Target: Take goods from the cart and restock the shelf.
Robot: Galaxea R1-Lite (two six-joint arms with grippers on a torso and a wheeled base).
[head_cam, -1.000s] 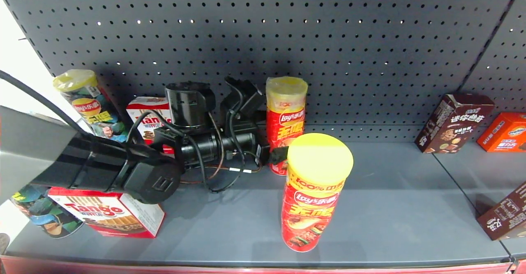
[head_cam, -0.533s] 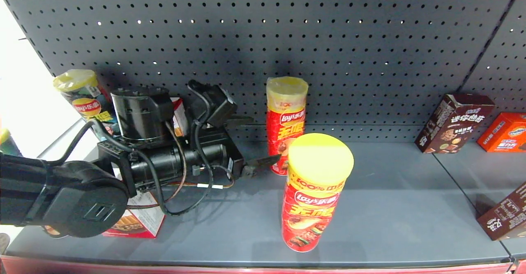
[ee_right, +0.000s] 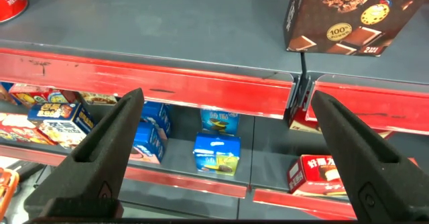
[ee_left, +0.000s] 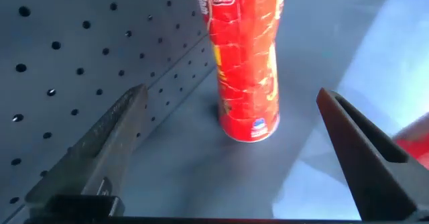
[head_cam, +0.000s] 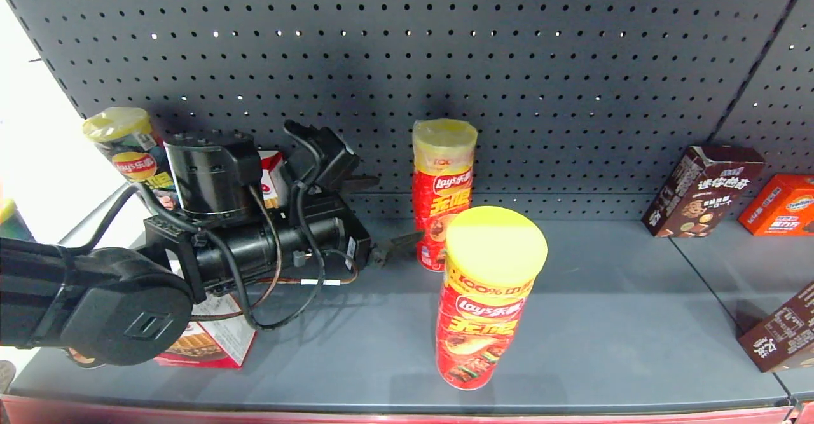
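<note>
One glossy red cylindrical can (head_cam: 480,328), flat yellow lid (head_cam: 496,246), left hand (head_cam: 394,213) spread wide, empty

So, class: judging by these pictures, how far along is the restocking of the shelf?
Done: a back can and a front can, both red, stand upright on the shelf. In hand: nothing; the left gripper is open just short of the back can, the right gripper open out in front of the shelving. Left: the bare shelf right of the cans probably wants more goods.
</note>
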